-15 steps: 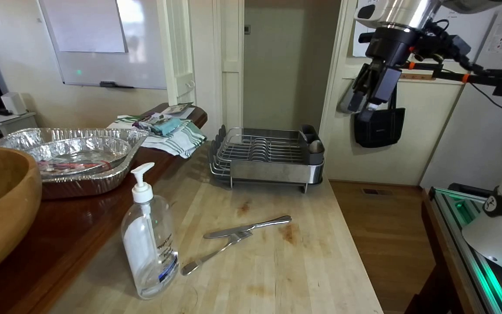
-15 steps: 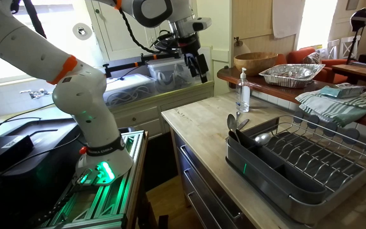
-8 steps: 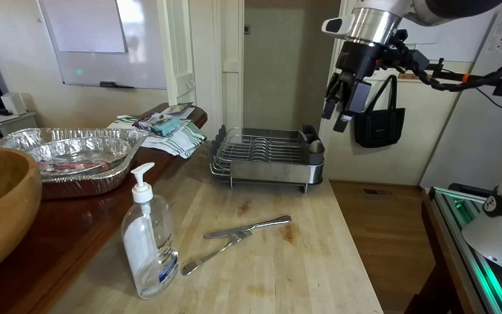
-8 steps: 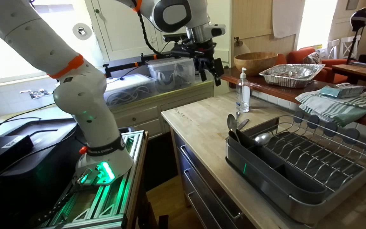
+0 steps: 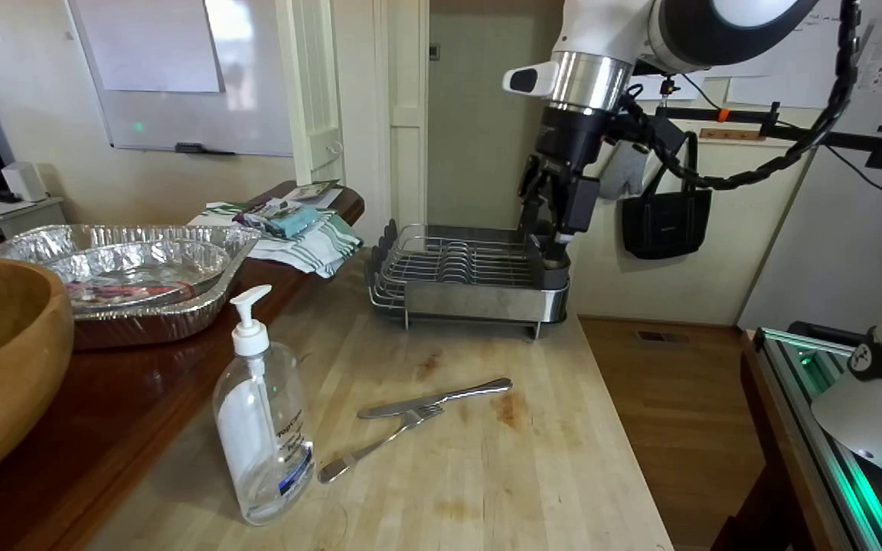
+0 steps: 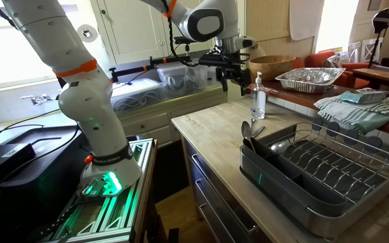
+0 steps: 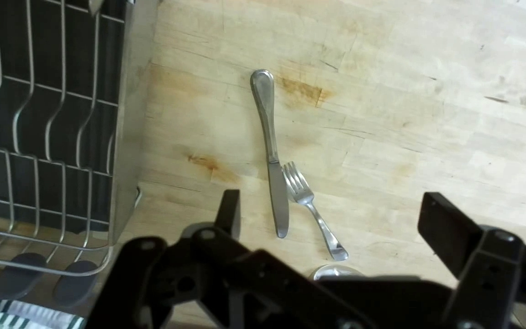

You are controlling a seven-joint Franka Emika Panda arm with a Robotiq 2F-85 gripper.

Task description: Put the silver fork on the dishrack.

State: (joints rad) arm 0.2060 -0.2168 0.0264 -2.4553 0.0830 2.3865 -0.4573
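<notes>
Running along one long edge of the wooden desk point(image 5: 548, 474) is a raised dark red ledge point(image 5: 142, 413); beyond the opposite edge stands the white robot arm point(image 6: 86, 101), bent over toward the desk. The dishrack point(image 5: 479, 302) takes up one end of the desk, its cutlery holder point(image 5: 548, 277) close to the robot-side edge. Up on the ledge sit a foil pan point(image 5: 158, 325) and a wooden bowl point(image 5: 31, 383). The hand point(image 6: 234, 89) hangs in the air well above the desk, pointing down, its two fingers point(image 7: 231, 212) spread wide apart. Just in from the ledge-side edge stands a clear pump bottle point(image 5: 265, 444). Between bottle and dishrack a knife point(image 7: 272, 153) lies flat, nearly straight across the desk, handle toward the robot-side edge, blade tip toward the ledge. The silver fork point(image 7: 306, 198) lies flat on the desk too, on the bottle's side of the knife. Its long axis slants across the wood: tines point toward the robot-side edge and partly toward the dishrack end, right up at the knife's blade, though I can't tell if they touch it; the handle runs back toward the ledge-side edge, its end just beside the bottle.
</notes>
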